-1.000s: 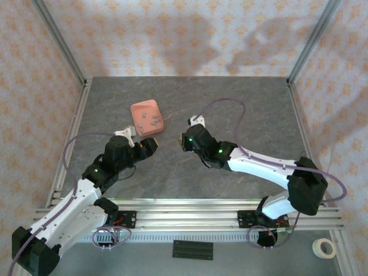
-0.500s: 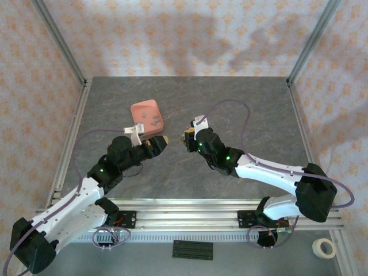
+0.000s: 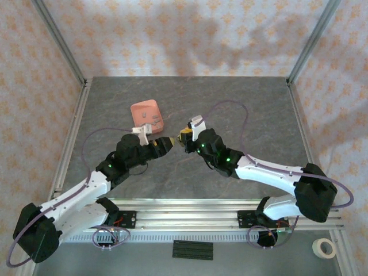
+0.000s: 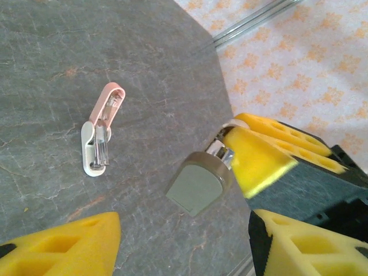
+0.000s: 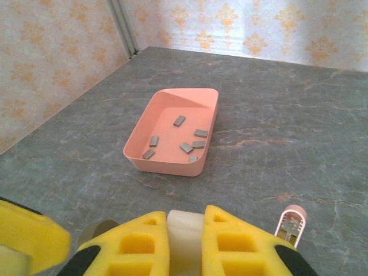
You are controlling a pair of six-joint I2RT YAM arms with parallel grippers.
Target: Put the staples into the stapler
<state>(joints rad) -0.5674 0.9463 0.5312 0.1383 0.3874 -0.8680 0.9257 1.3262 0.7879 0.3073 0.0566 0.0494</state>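
Observation:
The stapler [image 4: 100, 131], pale pink and white, lies opened out on the grey table; its tip [image 5: 291, 225] shows just right of my right fingers. The staples [image 5: 186, 147] are several small grey blocks in the salmon-pink tray [image 5: 138, 150] [image 3: 138, 108], which stands behind the grippers. My right gripper [image 5: 185, 223] is shut on a second stapler, white with a grey-green rounded end. My left gripper [image 4: 184, 241] is open and faces the right gripper [image 3: 185, 138] tip to tip, with the grey-green end just ahead of its fingers. The left gripper [image 3: 165, 144] holds nothing.
Metal frame rails [image 3: 63, 144] and patterned walls close in the table on three sides. Cables loop off both arms [image 3: 230, 104]. A tape roll [image 3: 326, 248] and a black strip [image 3: 192, 249] lie below the front rail.
My left arm has reached forward and to the right, bringing its open gripper close to the right gripper. The right gripper has stayed nearly in place, still shut on the white and grey-green stapler.

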